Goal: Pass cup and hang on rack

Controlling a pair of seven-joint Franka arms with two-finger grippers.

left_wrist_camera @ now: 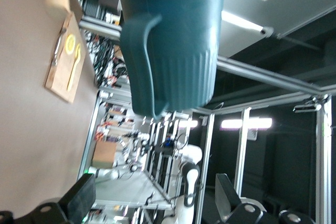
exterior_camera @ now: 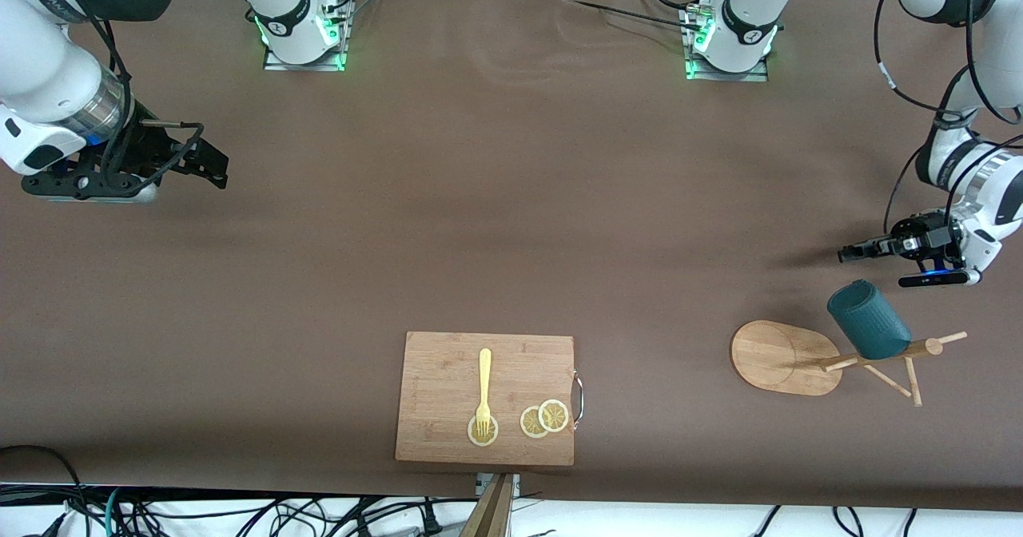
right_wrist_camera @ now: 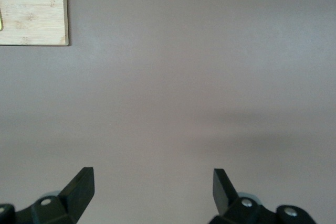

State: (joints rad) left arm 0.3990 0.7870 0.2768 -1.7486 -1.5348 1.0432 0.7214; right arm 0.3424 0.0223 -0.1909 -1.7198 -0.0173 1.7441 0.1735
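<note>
Brown cloth covers the table (exterior_camera: 511, 201) edge to edge. Loose cables run along the edge nearest the front camera. The two arm bases stand at the farthest edge, lit green. The left wrist view takes in metal framing, ceiling lights and another robot in the room.

Cutting board (exterior_camera: 486, 399) lies near the front edge, about midway between the two ends. On it: a yellow fork (exterior_camera: 483, 389) with its tines on a lemon slice (exterior_camera: 483, 431), and two more overlapping slices (exterior_camera: 545, 418) beside the board's metal handle.

Rack (exterior_camera: 807, 357) stands toward the left arm's end of the table, oval base flat on the cloth. Cup (exterior_camera: 868, 320) hangs on one of its pegs, tipped, clear of the table. In the left wrist view its handle and ribbed wall show, with the yellow rim just visible at the peg.

Left gripper (exterior_camera: 849, 253) hangs above the cloth just beside the cup, holding nothing, fingers parted wide in its wrist view.

Right gripper (exterior_camera: 209, 160) waits over bare cloth at its own end, fingers spread wide, nothing between them.
</note>
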